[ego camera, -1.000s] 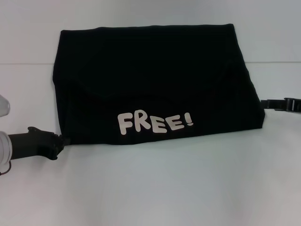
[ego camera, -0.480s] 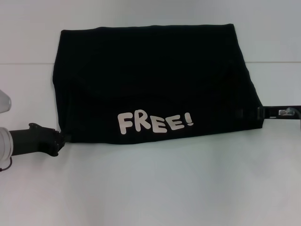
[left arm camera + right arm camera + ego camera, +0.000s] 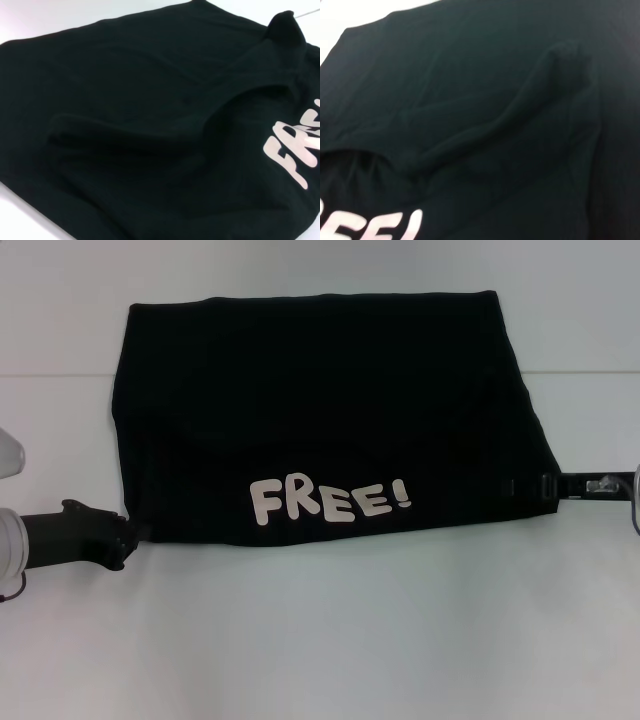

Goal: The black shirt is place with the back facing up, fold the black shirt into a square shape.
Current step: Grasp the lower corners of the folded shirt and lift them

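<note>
The black shirt [image 3: 320, 415] lies folded into a wide block on the white table [image 3: 330, 640], filling the centre and 12 o'clock area, its white "FREE!" lettering [image 3: 330, 502] along the 6 o'clock edge. The left gripper [image 3: 128, 536] sits at the shirt's 8 o'clock corner; the right gripper [image 3: 545, 486] meets the 4 o'clock corner. Whether either pincer is clenched on cloth cannot be told.
</note>
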